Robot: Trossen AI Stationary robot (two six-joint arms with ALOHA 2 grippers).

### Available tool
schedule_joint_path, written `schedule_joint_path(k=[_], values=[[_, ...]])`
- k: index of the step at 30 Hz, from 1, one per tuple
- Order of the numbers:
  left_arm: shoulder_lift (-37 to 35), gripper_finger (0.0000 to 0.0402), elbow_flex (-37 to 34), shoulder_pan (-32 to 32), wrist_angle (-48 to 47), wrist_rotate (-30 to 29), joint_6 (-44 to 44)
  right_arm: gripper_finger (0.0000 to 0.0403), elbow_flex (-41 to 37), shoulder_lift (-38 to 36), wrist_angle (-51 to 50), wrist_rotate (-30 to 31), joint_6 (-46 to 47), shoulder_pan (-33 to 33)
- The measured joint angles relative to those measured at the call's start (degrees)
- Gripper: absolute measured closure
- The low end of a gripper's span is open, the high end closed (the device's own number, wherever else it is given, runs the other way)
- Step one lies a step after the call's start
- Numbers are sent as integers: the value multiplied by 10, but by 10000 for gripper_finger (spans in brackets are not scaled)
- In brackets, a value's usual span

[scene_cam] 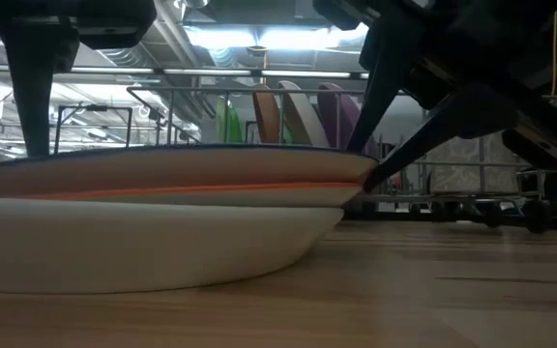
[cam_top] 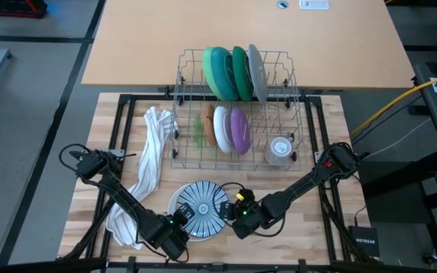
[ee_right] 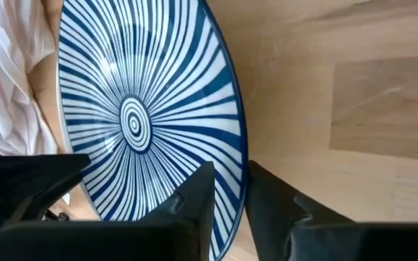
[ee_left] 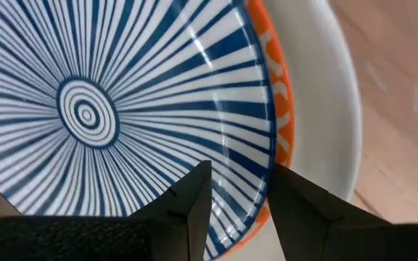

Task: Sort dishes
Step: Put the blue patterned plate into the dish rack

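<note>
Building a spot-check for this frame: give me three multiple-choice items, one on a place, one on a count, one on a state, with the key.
1. Where is the clear glass cup?
A. On the white towel
B. In the dish rack's lower right corner
C. On the striped plate

2. How many dishes stand in the rack's back row?
A. Four
B. One
C. Five

3. How does the right gripper stand to the blue-and-white striped plate?
A. Far above it
B. Holding it over the rack
C. Fingers astride its rim, plate on the stack

Key: 1 B, the cup sits inside the dish rack wires there. 2 A, two green dishes, a teal one and a grey plate. 3 C, the right wrist view shows a finger on each side of the rim; the low view shows the plate lying on the stack.
</note>
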Motion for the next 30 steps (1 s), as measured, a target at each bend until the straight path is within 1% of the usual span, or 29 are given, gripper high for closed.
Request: schedule_joint_path(k=[11, 21, 30], values=[[0, 279, 0, 19, 4, 4, 16, 325, 0, 0, 2, 3, 0, 0], [1, 279, -2, 20, 29, -15, 75, 324, 0, 0, 7, 2, 0, 0], [1, 279, -2, 24, 34, -20, 94, 324, 0, 0, 13, 4, 0, 0]])
